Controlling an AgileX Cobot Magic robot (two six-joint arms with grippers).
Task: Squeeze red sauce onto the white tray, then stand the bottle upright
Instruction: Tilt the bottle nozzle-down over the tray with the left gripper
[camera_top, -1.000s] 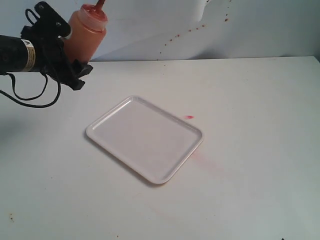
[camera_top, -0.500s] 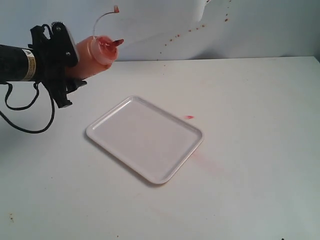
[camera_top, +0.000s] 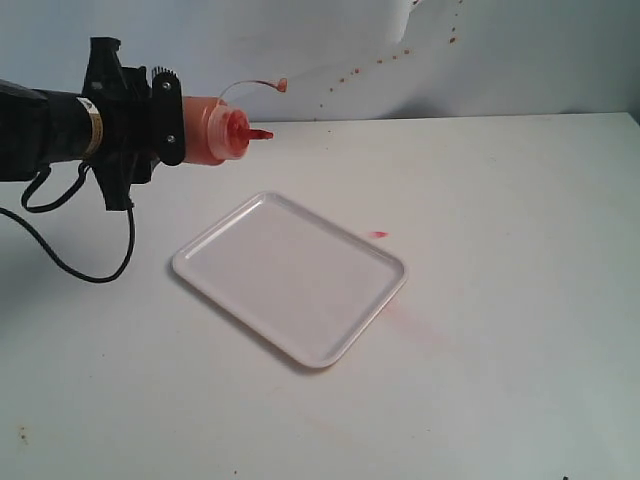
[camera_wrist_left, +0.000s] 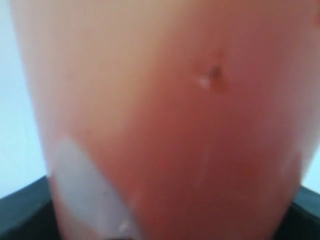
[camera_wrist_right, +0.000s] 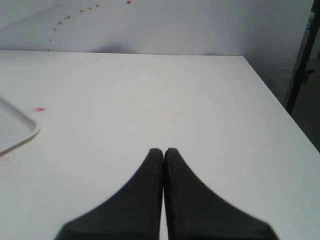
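The black left claw (camera_top: 178, 130) is clamped round the body of the translucent orange-red plastic squeeze bottle (camera_top: 212, 131). The bottle lies about level in the air, beyond the far left corner of the flat rectangular white plastic tray (camera_top: 230, 232), not yet over it. Its red pointed nozzle (camera_top: 258, 133) aims rightward and its tethered cap (camera_top: 282, 85) dangles clear. The left wrist view shows only a blurred orange wall (camera_wrist_left: 175, 125), so the grip itself is probably firm, but I cannot check it there.

No glossy sauce shows on the tray, so I judge the squeezing step is only being set up. The next move calls for carrying the nozzle over the tray's middle, tipping it downward, then pressing the bottle.

Just beside the tray's far right edge a tiny red smear (camera_top: 379, 234) marks the white worktop (camera_top: 520, 300). Right of the tray, the black right claw (camera_wrist_right: 164, 156) hangs empty, jaws pressed together.
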